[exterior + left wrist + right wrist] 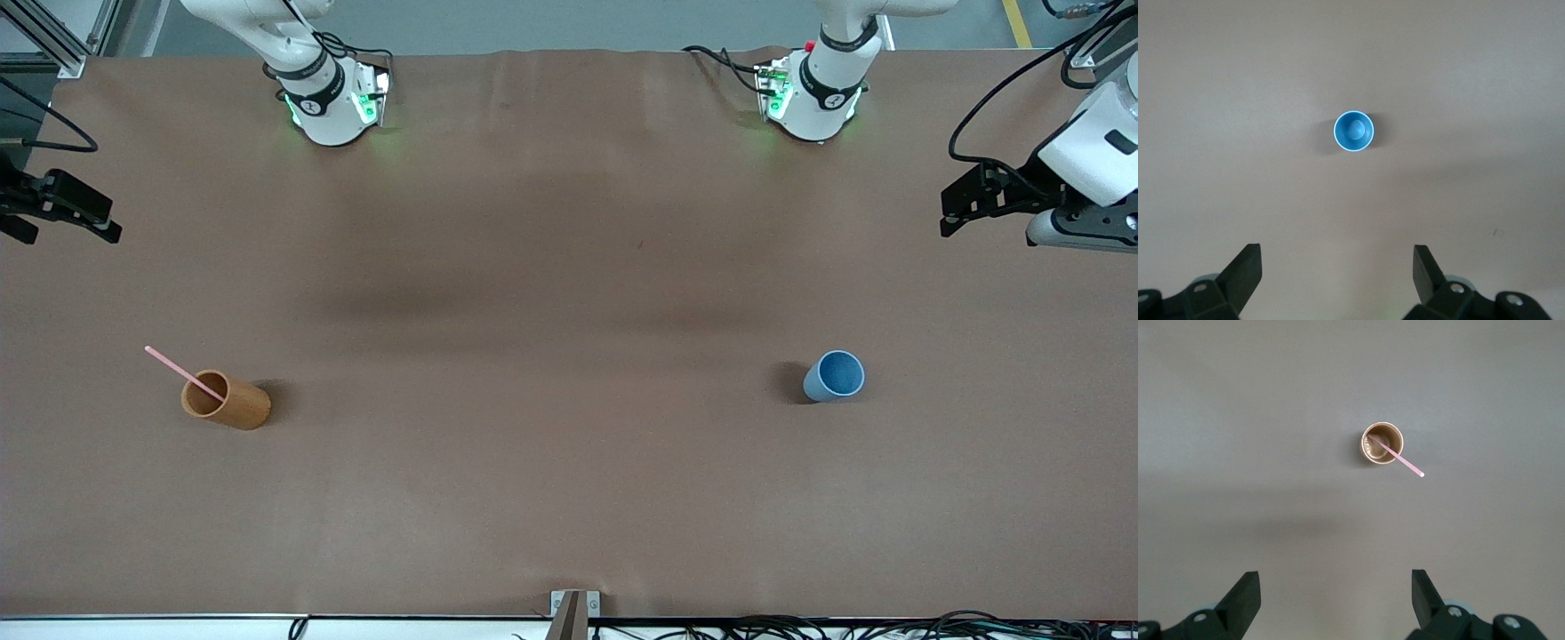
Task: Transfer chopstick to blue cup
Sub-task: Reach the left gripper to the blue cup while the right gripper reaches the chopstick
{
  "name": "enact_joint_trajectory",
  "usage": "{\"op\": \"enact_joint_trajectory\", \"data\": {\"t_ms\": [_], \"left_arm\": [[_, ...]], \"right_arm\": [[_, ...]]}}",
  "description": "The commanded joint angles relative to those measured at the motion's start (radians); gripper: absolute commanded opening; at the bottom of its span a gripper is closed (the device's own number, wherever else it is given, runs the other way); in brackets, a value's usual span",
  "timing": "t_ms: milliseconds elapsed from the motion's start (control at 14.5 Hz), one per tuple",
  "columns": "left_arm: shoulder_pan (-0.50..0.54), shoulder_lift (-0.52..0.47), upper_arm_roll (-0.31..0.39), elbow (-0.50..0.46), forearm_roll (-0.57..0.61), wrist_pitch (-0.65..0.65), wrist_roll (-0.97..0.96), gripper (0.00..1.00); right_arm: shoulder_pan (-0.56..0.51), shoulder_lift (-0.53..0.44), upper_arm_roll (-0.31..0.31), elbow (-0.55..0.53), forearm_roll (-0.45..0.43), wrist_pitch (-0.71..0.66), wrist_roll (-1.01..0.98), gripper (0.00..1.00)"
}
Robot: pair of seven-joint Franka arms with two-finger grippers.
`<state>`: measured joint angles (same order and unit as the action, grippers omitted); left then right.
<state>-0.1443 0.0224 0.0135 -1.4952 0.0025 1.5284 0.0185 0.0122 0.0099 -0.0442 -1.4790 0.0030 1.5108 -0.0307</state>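
Observation:
The pale-pink chopstick stands slanted in the orange-brown cup, its upper end sticking out over the rim, toward the right arm's end of the table. The blue cup stands upright and empty toward the left arm's end. My right gripper is open and empty, high over the table edge at its own end. My left gripper is open and empty, high over its own end. The left wrist view shows the blue cup well clear of the open gripper. The right wrist view shows the chopstick in the orange-brown cup, clear of the open gripper.
A brown cloth covers the whole table. A small metal bracket sits at the table edge nearest the front camera. Cables lie along that edge.

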Motion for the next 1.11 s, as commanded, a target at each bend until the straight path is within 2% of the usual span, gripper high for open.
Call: {"op": "enact_joint_trajectory", "data": {"t_ms": [0, 277, 415, 553, 761, 830, 899, 1038], "left_arm": [[-0.003, 0.004, 0.003, 0.021, 0.011, -0.022, 0.017, 1.0], [-0.001, 0.024, 0.006, 0.02, 0.013, -0.017, 0.015, 1.0], [0.006, 0.1, 0.011, 0.018, 0.011, 0.001, 0.014, 1.0], [0.032, 0.177, 0.013, 0.0, 0.01, 0.082, 0.017, 1.0], [0.032, 0.28, 0.013, -0.034, 0.01, 0.218, 0.017, 1.0], [0.034, 0.304, 0.013, -0.066, 0.01, 0.27, 0.017, 1.0], [0.032, 0.315, 0.013, -0.106, 0.008, 0.329, 0.014, 1.0], [0.029, 0.344, 0.008, -0.199, 0.007, 0.464, -0.002, 1.0]], "right_arm": [[-0.009, -0.005, 0.001, -0.012, 0.025, 0.008, -0.011, 1.0], [-0.009, -0.004, 0.001, -0.011, 0.025, 0.002, -0.011, 1.0], [-0.008, -0.002, 0.001, -0.012, 0.026, 0.006, -0.011, 1.0], [-0.038, 0.008, 0.001, -0.018, 0.038, 0.009, -0.031, 1.0], [-0.147, 0.065, 0.001, -0.02, 0.138, 0.035, -0.147, 1.0], [-0.178, 0.091, 0.001, -0.026, 0.141, 0.049, -0.181, 1.0], [-0.22, 0.12, 0.001, -0.046, 0.181, 0.074, -0.234, 1.0], [-0.308, 0.16, 0.001, -0.117, 0.3, 0.161, -0.39, 1.0]]}}
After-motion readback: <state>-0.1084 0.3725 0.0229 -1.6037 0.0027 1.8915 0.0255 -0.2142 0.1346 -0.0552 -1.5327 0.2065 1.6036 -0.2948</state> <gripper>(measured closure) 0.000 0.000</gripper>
